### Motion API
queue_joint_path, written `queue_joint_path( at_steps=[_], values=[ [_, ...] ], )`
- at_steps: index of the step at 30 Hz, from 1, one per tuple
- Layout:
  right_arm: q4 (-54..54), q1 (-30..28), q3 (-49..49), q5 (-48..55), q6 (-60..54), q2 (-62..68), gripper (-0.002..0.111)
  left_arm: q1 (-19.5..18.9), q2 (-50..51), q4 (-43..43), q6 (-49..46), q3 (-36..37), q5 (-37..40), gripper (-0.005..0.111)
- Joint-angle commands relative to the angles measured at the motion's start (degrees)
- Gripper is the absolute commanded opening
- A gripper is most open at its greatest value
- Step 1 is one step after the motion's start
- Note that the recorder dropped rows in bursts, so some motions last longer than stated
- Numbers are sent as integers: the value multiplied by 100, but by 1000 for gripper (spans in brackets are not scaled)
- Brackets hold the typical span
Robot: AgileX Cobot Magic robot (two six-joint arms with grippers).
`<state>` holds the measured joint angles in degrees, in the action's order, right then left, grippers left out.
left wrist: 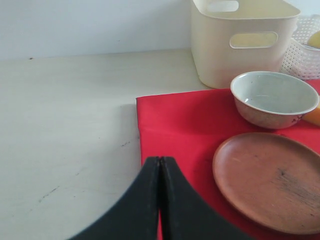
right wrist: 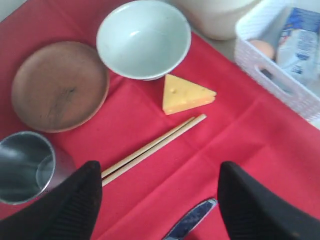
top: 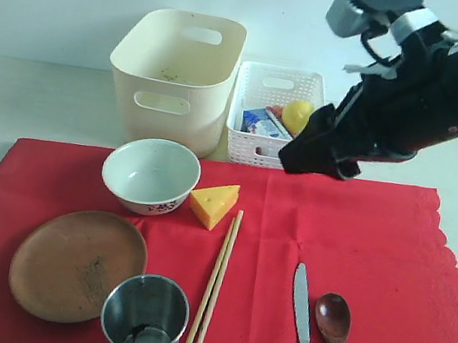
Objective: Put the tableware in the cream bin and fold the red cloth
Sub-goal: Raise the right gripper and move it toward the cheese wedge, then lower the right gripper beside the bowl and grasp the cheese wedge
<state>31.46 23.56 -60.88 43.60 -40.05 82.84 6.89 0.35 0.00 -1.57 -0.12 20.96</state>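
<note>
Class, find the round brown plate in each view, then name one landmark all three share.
Exterior view: the plate lies lower left on the red cloth, beside the pale bowl and the steel cup.
Left wrist view: the plate, on the cloth, just nearer the camera than the bowl.
Right wrist view: the plate, beside the bowl and the cup.
Shared landmark: the pale bowl beside it.

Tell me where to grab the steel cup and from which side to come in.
Pinch the steel cup by its rim wall, coming straight down from above, one finger inside and one outside. It stands upright with its mouth open, and the round brown plate and wooden chopsticks crowd its two sides, so a sideways grasp around the body looks cramped.
</note>
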Motion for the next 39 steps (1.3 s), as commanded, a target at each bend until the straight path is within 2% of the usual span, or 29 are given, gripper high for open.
queue_joint_path(
  at_steps=[1,9,17,20,24,26,39],
  values=[
    [157,485,164,-64,-616,191,63,-14,-35,-31,21,12,-60,0],
    [-447,1175,164,-28,-1190,784,63,-14,-35,-31,21,12,-60,0],
    [-1167,1245,164,-186,-2185,1449,64,-14,-35,-31,21,12,-60,0],
    [-1459,1245,164,-604,-2181,1488,66,-14,-35,-31,21,12,-60,0],
    [-1531,1245,164,-1336,-2181,1522,81,-14,-35,-31,21,12,-60,0],
    [-1531,1245,164,-1626,-2273,1544,84,-14,-35,-31,21,12,-60,0],
    [-1382,1205,22,-2835,-2159,2282,81,-14,-35,-31,29,12,-60,0]
  ],
)
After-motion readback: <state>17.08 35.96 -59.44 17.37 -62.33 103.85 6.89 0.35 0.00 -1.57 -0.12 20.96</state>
